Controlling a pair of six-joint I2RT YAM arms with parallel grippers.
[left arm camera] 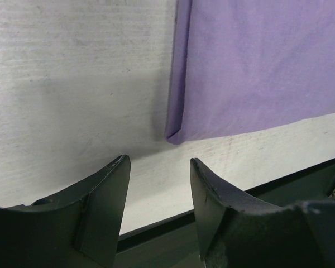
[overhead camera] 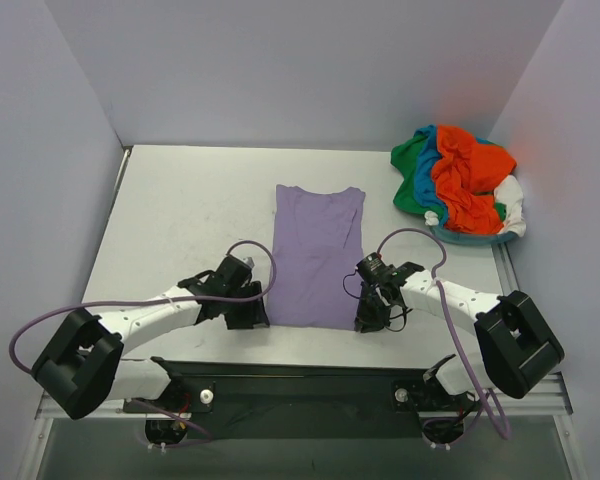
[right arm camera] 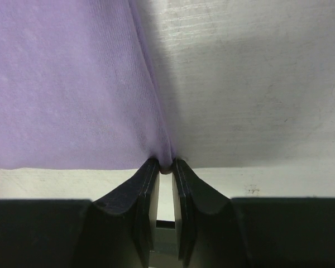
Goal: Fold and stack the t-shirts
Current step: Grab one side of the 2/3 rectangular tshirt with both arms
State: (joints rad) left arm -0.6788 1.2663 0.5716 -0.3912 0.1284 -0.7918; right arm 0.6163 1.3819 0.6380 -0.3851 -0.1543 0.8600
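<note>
A lavender-purple t-shirt (overhead camera: pixel 318 254) lies flat in the middle of the table, folded lengthwise into a long strip. My left gripper (overhead camera: pixel 248 313) is open and empty just left of the shirt's near left corner (left arm camera: pixel 176 135), not touching it. My right gripper (overhead camera: pixel 368 318) is shut on the shirt's near right corner (right arm camera: pixel 164 159), pinching the cloth between its fingertips. The other t-shirts, orange-red, green, teal-blue and white, lie crumpled in a pile (overhead camera: pixel 460 185) at the far right.
The table's near edge (overhead camera: pixel 310 358) runs just on the near side of both grippers. Grey walls close in the left, back and right sides. The bare table surface (overhead camera: pixel 190 220) spreads left of the shirt.
</note>
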